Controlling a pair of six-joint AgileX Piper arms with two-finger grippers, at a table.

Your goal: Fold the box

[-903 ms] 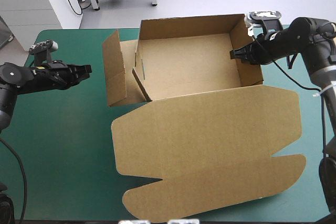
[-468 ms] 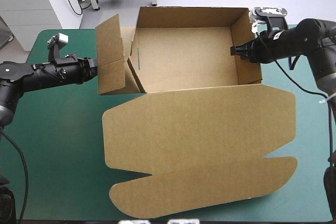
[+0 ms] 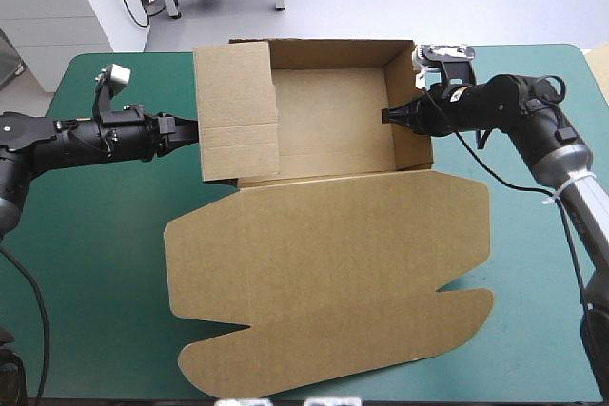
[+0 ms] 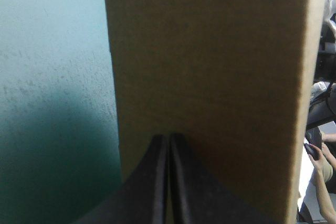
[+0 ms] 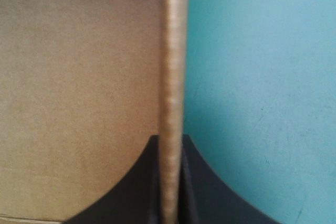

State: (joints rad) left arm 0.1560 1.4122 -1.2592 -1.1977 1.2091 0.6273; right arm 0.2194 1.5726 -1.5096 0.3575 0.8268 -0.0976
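The brown box stands as an open tray at the table's far middle, its lid lying flat toward the front edge. The left side flap leans inward over the tray. My left gripper is shut, its tip pressed against that flap's outer face. In the left wrist view the left gripper forms one pointed arch against the flap. My right gripper is shut on the box's right wall. The right wrist view shows the wall's edge running between the right gripper's fingers.
Bare teal-green cover spreads left of the lid, and more lies to its right. The lid's front flaps reach almost to the table's front edge.
The left flap swung from standing outward to leaning in over the tray as my left gripper pushed rightward. The whole box and my right gripper shifted left.
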